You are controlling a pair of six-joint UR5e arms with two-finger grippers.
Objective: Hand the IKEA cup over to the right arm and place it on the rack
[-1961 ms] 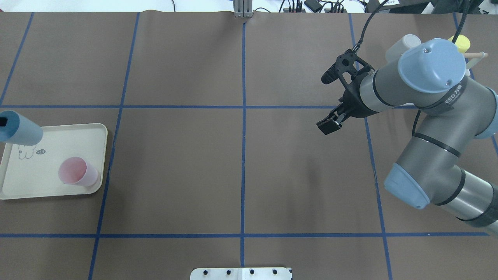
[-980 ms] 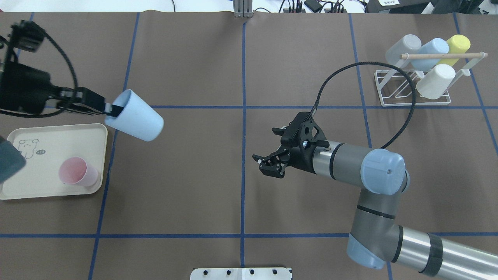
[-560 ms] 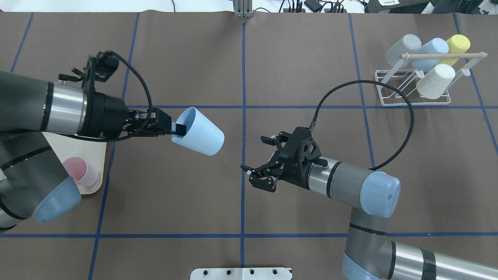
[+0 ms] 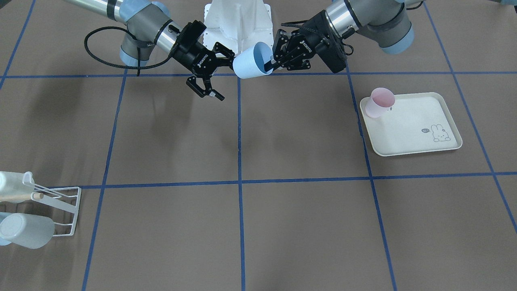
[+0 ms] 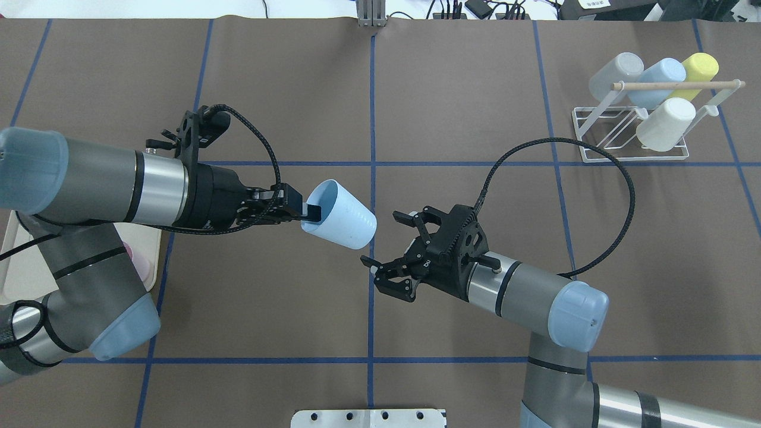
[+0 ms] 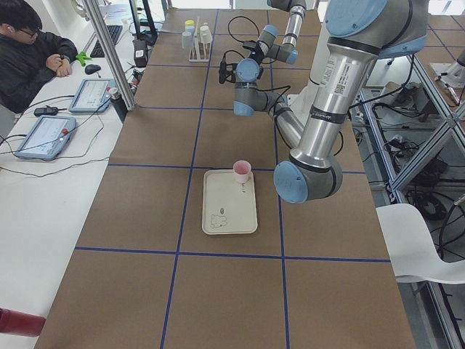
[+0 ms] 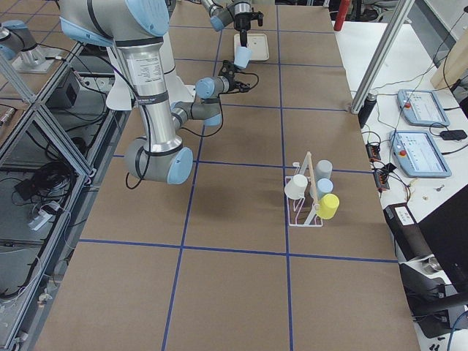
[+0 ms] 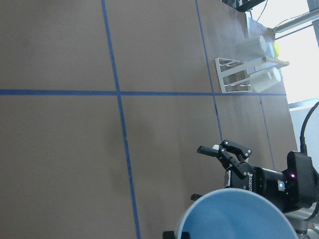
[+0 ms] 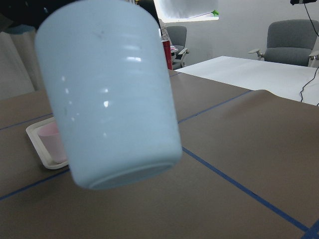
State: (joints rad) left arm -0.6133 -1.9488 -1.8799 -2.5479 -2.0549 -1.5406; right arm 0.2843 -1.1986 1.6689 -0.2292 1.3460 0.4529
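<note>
Blue cup [image 5: 342, 215] hangs in the air, tipped on its side, in the middle of the overhead view. The left gripper [image 5: 310, 211] pinches its rim. The right gripper [image 5: 380, 238] is spread wide just beside the cup's bottom, not touching. The rack [image 5: 630, 159] sits upper right.

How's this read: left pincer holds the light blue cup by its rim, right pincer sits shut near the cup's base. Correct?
Not quite. The right pincer is open, not shut; the overhead exterior view shows its fingers spread, near the cup's base. The left pincer does hold the light blue cup by its rim.
</note>
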